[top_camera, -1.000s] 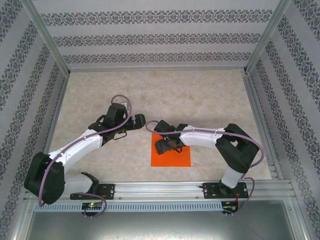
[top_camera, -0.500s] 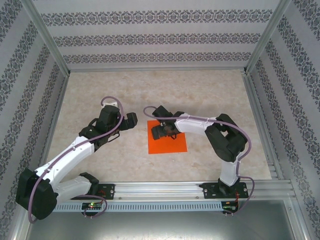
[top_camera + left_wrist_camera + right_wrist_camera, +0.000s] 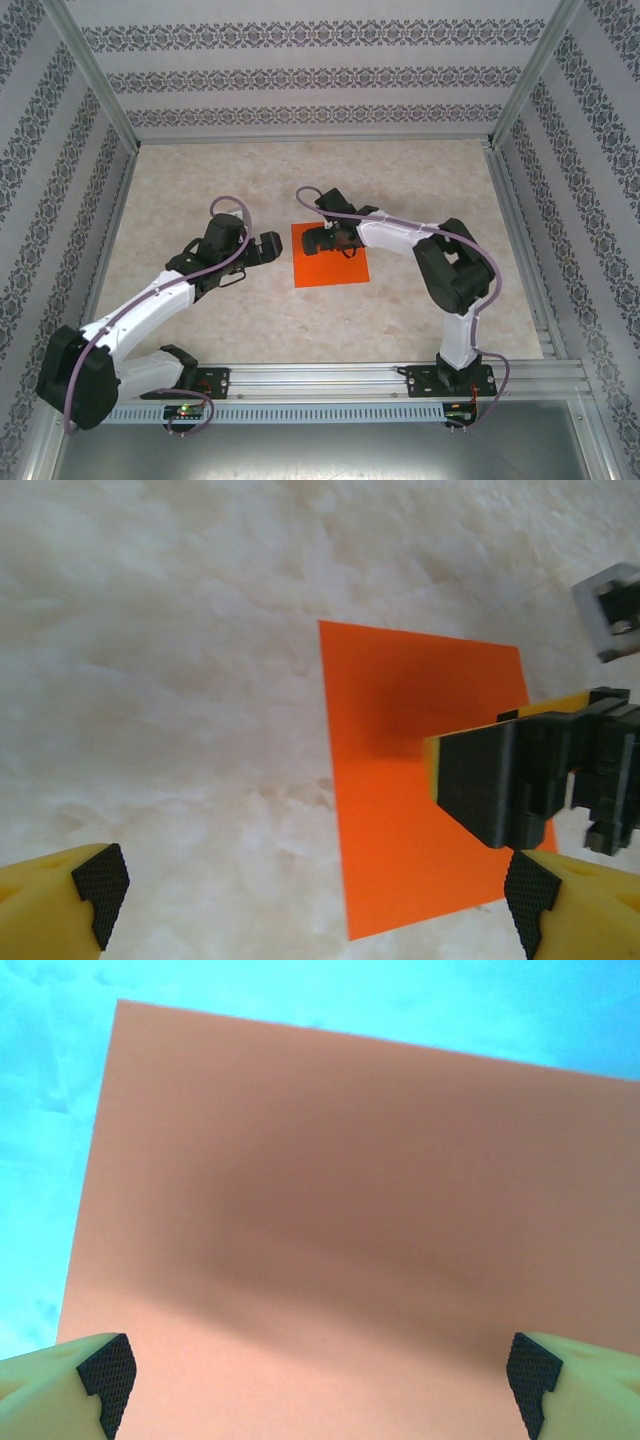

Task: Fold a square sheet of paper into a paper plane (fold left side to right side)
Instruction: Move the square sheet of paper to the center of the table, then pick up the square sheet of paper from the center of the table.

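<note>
The square sheet of paper [image 3: 335, 268] lies flat on the pale marbled table, bright orange and unfolded. My right gripper [image 3: 320, 240] stands open over its far left part, fingertips spread wide and low on the sheet [image 3: 330, 1180]. In the right wrist view the gripper [image 3: 318, 1380] has only paper between its pads. My left gripper [image 3: 270, 247] is open just left of the paper's left edge, apart from it. The left wrist view looks down on that edge of the paper [image 3: 400, 810], with the left gripper [image 3: 315, 900] open and the right gripper's fingers [image 3: 490, 780] resting on the sheet.
The table [image 3: 200, 190] is walled by patterned panels at the left, back and right. An aluminium rail [image 3: 330, 378] runs along the near edge with both arm bases on it. Bare tabletop stretches beyond and to both sides of the paper.
The paper has slid away from the bases and slightly left, with the right gripper on it. The left gripper has drawn back a little to the left.
</note>
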Tool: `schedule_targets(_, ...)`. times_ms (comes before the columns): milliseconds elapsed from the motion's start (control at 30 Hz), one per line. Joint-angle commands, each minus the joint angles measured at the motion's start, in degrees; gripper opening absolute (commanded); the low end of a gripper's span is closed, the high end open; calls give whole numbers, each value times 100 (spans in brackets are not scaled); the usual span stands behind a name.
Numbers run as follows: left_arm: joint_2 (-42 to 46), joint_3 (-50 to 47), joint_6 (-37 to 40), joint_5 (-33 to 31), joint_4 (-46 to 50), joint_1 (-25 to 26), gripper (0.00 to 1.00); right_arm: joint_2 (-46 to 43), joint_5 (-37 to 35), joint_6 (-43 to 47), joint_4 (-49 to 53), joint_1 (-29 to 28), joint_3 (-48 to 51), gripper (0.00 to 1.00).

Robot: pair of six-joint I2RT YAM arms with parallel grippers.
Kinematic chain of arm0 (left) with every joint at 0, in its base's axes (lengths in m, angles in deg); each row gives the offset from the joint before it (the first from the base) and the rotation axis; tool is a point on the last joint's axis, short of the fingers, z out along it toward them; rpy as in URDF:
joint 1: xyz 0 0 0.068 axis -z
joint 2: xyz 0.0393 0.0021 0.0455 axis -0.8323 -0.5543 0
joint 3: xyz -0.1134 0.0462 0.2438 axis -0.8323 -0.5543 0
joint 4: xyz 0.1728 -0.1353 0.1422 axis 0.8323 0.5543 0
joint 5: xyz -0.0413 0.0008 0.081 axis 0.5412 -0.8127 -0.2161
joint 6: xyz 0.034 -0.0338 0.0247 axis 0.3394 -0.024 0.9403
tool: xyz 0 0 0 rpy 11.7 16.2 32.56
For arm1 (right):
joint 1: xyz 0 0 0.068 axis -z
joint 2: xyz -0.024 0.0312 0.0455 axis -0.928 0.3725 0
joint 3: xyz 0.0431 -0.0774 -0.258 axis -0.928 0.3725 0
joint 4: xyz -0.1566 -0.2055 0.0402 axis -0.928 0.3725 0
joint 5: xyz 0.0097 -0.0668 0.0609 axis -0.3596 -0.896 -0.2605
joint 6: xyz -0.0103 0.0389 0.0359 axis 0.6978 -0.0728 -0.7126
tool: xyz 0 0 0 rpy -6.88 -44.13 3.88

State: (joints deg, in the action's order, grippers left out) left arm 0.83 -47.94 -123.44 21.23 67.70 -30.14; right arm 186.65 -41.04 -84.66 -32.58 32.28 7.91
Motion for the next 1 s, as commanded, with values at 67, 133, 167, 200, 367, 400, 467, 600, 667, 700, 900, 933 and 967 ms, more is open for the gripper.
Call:
schedule_targets(67, -602, -217, -826, 1037, -1315, 44, 89, -414, -55, 265, 52, 588, 91, 98)
schedule_targets(133, -958, -166, -994, 1368, -1526, 49, 85, -273, -11, 348, 135, 729, 7, 98)
schedule_targets(167, -1101, -131, -1067, 1486, -1581, 55, 84, -215, 7, 376, 166, 762, -37, 98)
schedule_targets(200, -1275, -95, -1182, 1597, -1643, 55, 82, -124, 28, 411, 233, 802, -105, 98)
schedule_targets(367, -1922, -45, -1512, 1964, -2073, 160, 76, 170, 0, 426, 345, 914, -373, 98)
schedule_targets(400, -2045, -1, -1520, 1987, -2067, 205, 75, 216, 31, 439, 354, 922, -422, 98)
schedule_targets(467, -2244, 92, -1524, 2048, -2077, 284, 74, 298, 49, 443, 400, 922, -499, 98)
schedule_targets(600, -2538, 270, -1507, 2138, -2068, 425, 71, 409, 114, 410, 409, 923, -546, 98)
schedule_targets(667, -2664, 387, -1461, 2115, -1942, 473, 71, 467, 140, 384, 427, 919, -555, 98)
schedule_targets(700, -2724, 421, -1450, 2111, -1895, 489, 71, 485, 148, 375, 435, 921, -563, 98)
schedule_targets(900, -2997, 624, -1410, 2107, -1631, 540, 74, 508, 107, 303, 398, 920, -467, 98)
schedule_targets(933, -3028, 621, -1410, 2100, -1620, 544, 74, 526, 107, 288, 422, 922, -467, 98)
schedule_targets(967, -3057, 630, -1410, 2095, -1604, 544, 74, 553, 120, 275, 444, 914, -467, 98)
